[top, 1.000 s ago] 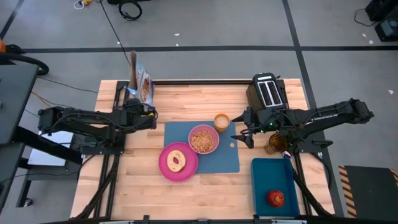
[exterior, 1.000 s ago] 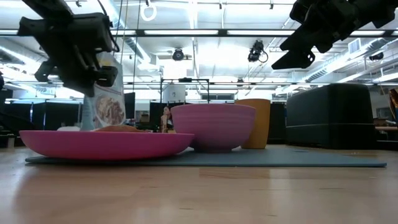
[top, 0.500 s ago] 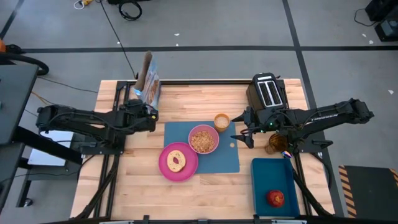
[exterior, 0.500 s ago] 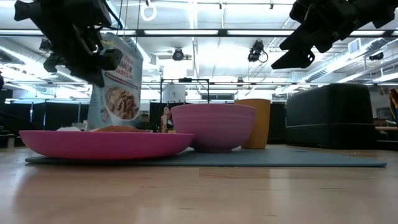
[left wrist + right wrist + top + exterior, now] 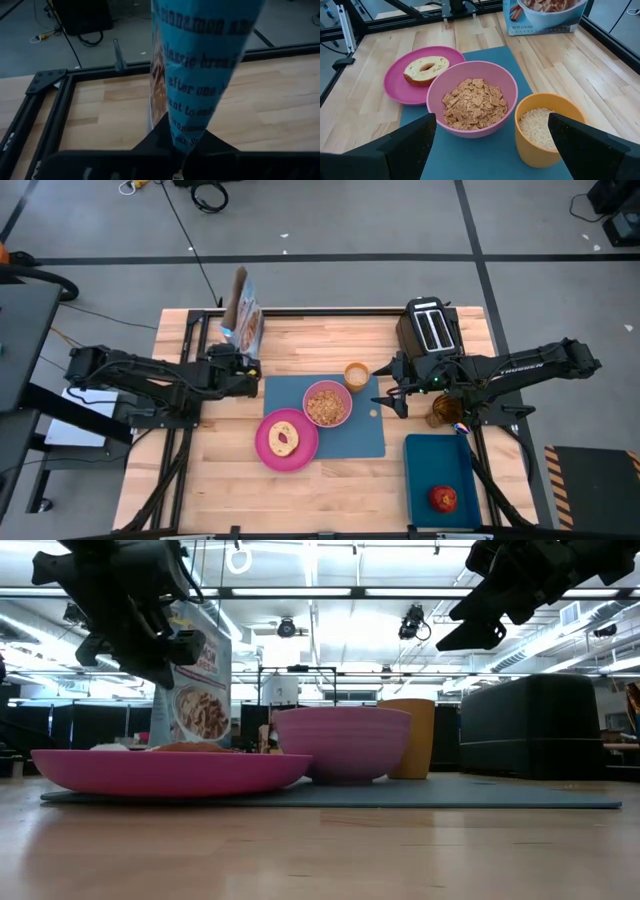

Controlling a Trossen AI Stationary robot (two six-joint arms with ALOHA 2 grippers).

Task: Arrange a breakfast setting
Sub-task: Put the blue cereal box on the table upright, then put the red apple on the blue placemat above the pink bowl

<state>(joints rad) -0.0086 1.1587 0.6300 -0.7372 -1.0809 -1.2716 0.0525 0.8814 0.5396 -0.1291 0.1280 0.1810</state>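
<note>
Beyond the bowl (image 5: 327,404), the left gripper (image 5: 243,365) stays clenched on the cereal box (image 5: 243,318). Setting it down seems next; the right gripper (image 5: 393,387) waits agape.

A round pink bowl (image 5: 472,102) of cereal squares sits on the blue mat (image 5: 492,160); beside it, a grain-filled amber cup (image 5: 547,127); farther off, a bagel (image 5: 424,68) on a pink plate (image 5: 400,90).

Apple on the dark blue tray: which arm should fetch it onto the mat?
Right. The open right gripper hovers nearer the apple; the left gripper is shut on the cereal box.
</note>
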